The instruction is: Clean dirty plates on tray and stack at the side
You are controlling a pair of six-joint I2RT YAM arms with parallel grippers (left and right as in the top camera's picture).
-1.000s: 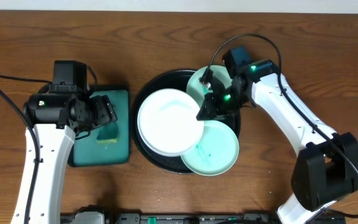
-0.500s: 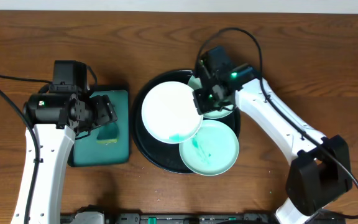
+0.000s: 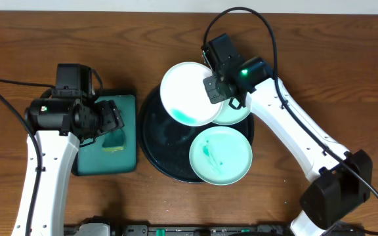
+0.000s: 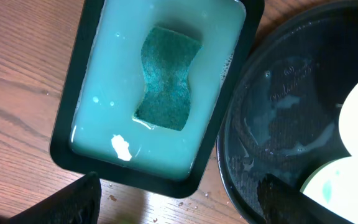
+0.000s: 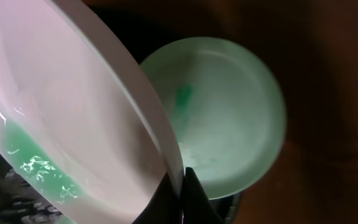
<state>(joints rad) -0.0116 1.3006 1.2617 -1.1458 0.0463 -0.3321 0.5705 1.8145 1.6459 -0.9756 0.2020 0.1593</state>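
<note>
Right gripper [image 3: 216, 88] pinches the white plate [image 3: 188, 92] by its rim, up over the black tray [image 3: 165, 141] far edge — teal smear bared for wiping, I'd say — left gripper [image 3: 115, 123] gapes above the sponge [image 4: 166, 78]

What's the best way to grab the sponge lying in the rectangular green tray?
Pinch the sponge across its narrowed waist, coming straight down from above. It lies flat in pale liquid, and the raised walls of the green tray block any sideways approach; the waist is its slimmest span.

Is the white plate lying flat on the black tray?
No: white plate lifted, tilted; right gripper pinches its rim, teal liquid pooled low.
</note>
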